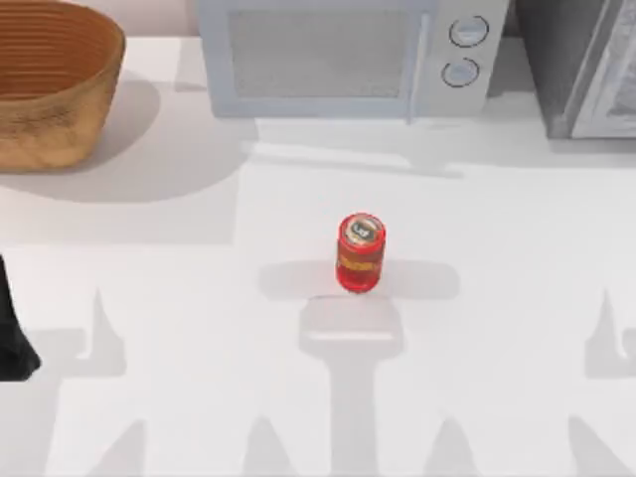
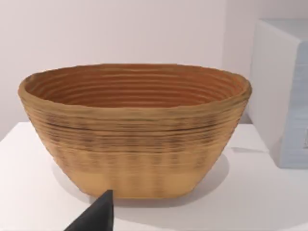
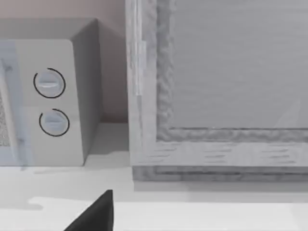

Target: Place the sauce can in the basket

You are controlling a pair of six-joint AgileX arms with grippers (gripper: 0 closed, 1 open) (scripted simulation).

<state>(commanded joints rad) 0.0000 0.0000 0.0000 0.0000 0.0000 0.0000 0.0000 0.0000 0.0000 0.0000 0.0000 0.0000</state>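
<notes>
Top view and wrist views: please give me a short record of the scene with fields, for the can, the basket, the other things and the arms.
can: sauce can, upright near the table's middle, nothing holding it
basket: basket, far left corner of the table, no can inside it
distance: can and basket are well apart
other things: microwave at the back; grey cabinet at the back right
left arm: dark part at the left edge, its camera faces the basket
right arm: its camera faces the microwave and cabinet
task: not yet begun

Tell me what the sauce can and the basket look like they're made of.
Sauce can: likely metal, going by the silver-grey top, with a glossy red body and an orange-yellow label band. Basket: looks like woven wicker, matte tan, judging by the stacked horizontal ribs outside and inside.
</notes>
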